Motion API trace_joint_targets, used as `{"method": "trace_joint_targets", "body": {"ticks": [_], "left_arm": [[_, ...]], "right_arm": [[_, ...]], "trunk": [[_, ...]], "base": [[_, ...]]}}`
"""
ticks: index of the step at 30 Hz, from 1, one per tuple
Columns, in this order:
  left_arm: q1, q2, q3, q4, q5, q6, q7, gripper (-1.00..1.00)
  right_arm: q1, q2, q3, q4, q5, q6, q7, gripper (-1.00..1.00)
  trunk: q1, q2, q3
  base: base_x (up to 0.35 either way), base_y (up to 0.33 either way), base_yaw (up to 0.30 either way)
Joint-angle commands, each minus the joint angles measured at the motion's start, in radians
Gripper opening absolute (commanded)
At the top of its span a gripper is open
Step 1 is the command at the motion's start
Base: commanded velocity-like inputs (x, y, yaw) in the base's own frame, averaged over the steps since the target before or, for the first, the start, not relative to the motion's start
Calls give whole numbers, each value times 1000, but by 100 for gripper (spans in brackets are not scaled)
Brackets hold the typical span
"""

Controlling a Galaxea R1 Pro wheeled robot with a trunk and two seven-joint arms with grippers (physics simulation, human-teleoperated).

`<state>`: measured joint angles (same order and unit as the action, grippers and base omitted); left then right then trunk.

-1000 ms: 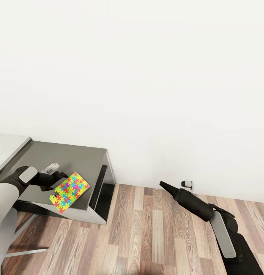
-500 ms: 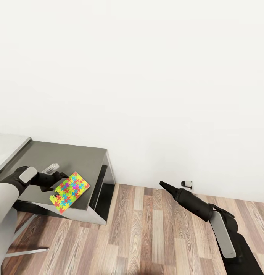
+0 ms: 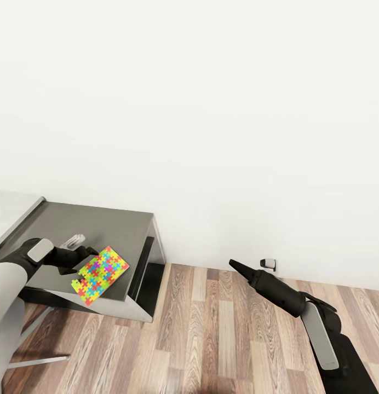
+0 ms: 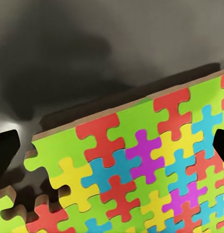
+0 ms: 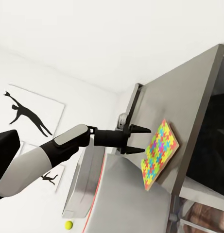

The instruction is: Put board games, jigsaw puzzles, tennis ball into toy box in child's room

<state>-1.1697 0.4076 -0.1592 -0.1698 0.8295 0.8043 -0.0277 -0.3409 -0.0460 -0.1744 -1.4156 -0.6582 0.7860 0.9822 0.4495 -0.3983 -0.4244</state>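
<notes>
On dark cabinet (image 3: 102, 230): jigsaw puzzle (image 3: 100, 274) | left claw (image 3: 90, 253) spread (beside it) | right claw (image 3: 234, 265) spread

Bright, even light; soft shadows

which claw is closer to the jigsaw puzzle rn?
Left. The left claw sits right at the jigsaw puzzle's edge over the dark cabinet. The right claw hangs over the wood floor, well apart.
</notes>
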Motion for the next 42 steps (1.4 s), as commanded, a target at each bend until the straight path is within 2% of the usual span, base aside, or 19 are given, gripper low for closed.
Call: {"method": "trace_joint_targets", "body": {"ticks": [1,7,11,15,42], "left_arm": [[-1,1,-8,0,3,3,-3,100],[-1,1,-2,0,4,23,-4,100],[-1,0,50,0,7,32,-3,100],[-1,0,74,0,8,36,-2,100],[-1,-4,78,0,9,73,-3,100]], "right_arm": [[-1,0,0,0,-3,6,1,100],[0,0,0,1,-3,6,1,100],[0,0,0,1,-3,6,1,100],[0,0,0,1,-3,6,1,100],[0,1,0,1,-3,6,3,100]], "trunk": [[1,-2,-2],[1,-2,-2],[1,-2,-2],[1,-2,-2],[1,-2,-2]], "base": [[0,0,0],[0,0,0],[0,0,0],[0,0,0],[0,0,0]]}}
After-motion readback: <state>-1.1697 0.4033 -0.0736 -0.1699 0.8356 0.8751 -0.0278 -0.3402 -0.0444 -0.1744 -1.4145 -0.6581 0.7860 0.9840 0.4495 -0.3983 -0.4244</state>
